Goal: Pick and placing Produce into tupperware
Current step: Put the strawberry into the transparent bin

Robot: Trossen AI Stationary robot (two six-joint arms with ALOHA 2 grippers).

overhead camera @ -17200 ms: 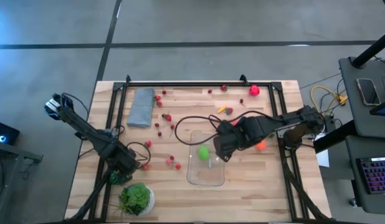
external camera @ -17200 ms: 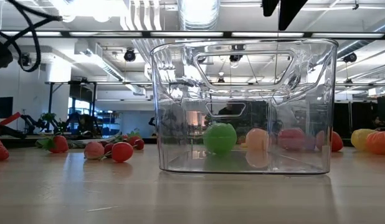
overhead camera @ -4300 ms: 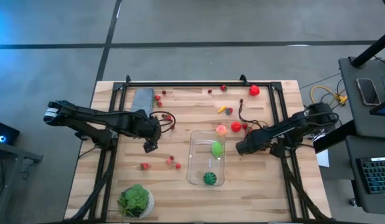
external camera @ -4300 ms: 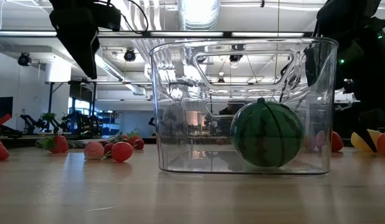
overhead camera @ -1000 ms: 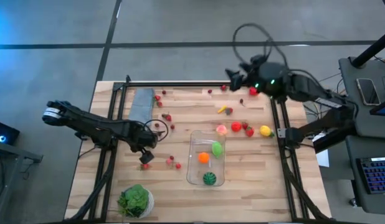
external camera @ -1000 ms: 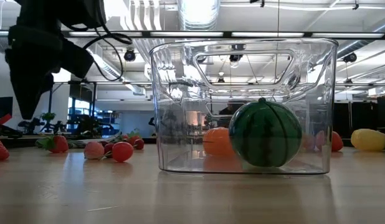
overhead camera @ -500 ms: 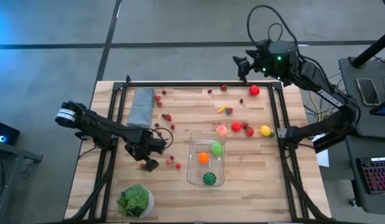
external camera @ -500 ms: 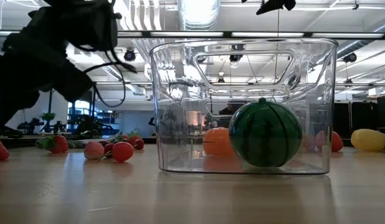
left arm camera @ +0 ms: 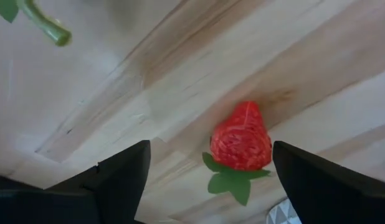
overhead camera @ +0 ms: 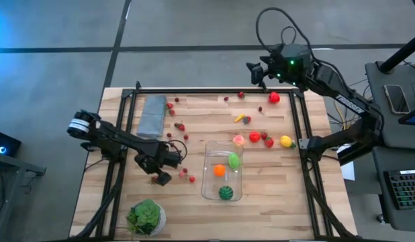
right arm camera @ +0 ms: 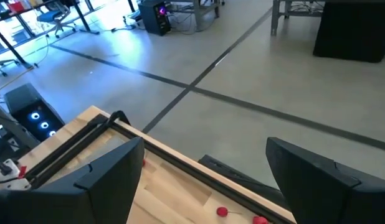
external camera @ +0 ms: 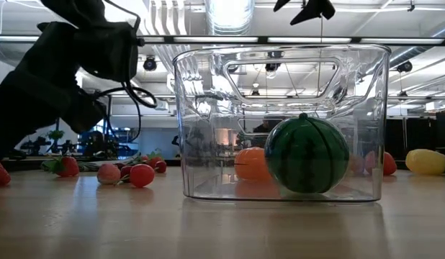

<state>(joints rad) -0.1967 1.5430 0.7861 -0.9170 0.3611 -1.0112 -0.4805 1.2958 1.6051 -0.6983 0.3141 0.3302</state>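
The clear tupperware [overhead camera: 209,149] stands at the table's middle, holding a light green piece [overhead camera: 233,160], an orange piece [overhead camera: 219,170] and a striped green ball [external camera: 307,155]. My left gripper [overhead camera: 160,177] is low over the table, left of the tupperware, and open. In its wrist view a red strawberry [left arm camera: 241,137] lies on the wood between its fingers [left arm camera: 118,177], apart from both. My right gripper [overhead camera: 254,69] hangs open high over the table's far edge, holding nothing. More produce lies loose: two small berries [overhead camera: 187,175], and red, pink and yellow pieces [overhead camera: 285,141] at the right.
A grey-blue folded cloth [overhead camera: 152,115] lies at the far left and a potted green plant [overhead camera: 147,216] at the near left corner. Small red berries [overhead camera: 175,128] are scattered between the cloth and the tupperware. Black frame rails [overhead camera: 214,91] run along the table's edges.
My left gripper has come down toward the table and toward the tupperware, tipping more steeply downward, and now stands over the strawberry. My right gripper has swung from above the tupperware out toward the table's far edge.
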